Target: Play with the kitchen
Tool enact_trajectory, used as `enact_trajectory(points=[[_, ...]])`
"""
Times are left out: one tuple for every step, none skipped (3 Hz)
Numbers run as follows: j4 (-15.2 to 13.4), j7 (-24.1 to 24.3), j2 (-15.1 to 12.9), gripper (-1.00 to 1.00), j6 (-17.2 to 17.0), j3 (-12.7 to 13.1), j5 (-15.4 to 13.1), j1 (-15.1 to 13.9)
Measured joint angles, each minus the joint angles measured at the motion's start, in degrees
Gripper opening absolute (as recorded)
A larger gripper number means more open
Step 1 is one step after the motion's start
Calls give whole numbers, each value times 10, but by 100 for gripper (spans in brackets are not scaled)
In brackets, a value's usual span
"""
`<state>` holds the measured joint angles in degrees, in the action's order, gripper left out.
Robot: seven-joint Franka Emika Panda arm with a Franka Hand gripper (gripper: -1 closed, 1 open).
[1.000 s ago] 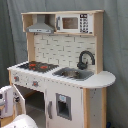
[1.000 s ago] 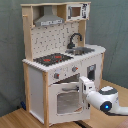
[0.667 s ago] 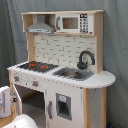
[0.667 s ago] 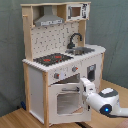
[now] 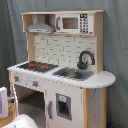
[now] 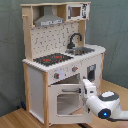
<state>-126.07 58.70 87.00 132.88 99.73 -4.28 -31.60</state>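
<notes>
One toy kitchen (image 5: 62,70) fills both exterior views, and you see it standing upright on a wooden floor (image 6: 12,119) before a grey-green curtain (image 5: 115,45). At the top, a grey hood (image 5: 40,27) sits at about 10 o'clock in the first exterior view, with a small microwave (image 5: 73,23) beside it toward 12 o'clock. Below them runs the pale back panel (image 5: 62,49). On the worktop you find the hob (image 5: 37,65) with its red rings at 9 o'clock of centre, then the sink (image 5: 74,74) near centre, and the black faucet (image 5: 85,59) curving over the sink from behind it.

In the second exterior view the order is the same: the hob (image 6: 51,59) lies left of centre and the faucet (image 6: 75,40) just above centre. The windowed oven door (image 6: 67,100) sits at 6 o'clock under a row of knobs (image 6: 75,69).

Your arm (image 6: 107,104), white with a blue light, comes in from 4 o'clock in the second exterior view. Its gripper (image 6: 85,87) reaches up to the right end of the oven door's handle bar (image 6: 70,89). The fingers are clenched on that bar. In the first exterior view a white rounded part of the arm (image 5: 22,121) shows, at 7 o'clock, and another white part of it at the left edge.
</notes>
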Motion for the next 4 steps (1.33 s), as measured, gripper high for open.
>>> enact_trajectory(points=[[0,12,-6,-100,-52,11,0,20],[0,18,-6,-100,-72,14,-2,25],[0,19,-6,100,-73,14,-4,25],[10,21,-6,100,-83,-2,-46,36]])
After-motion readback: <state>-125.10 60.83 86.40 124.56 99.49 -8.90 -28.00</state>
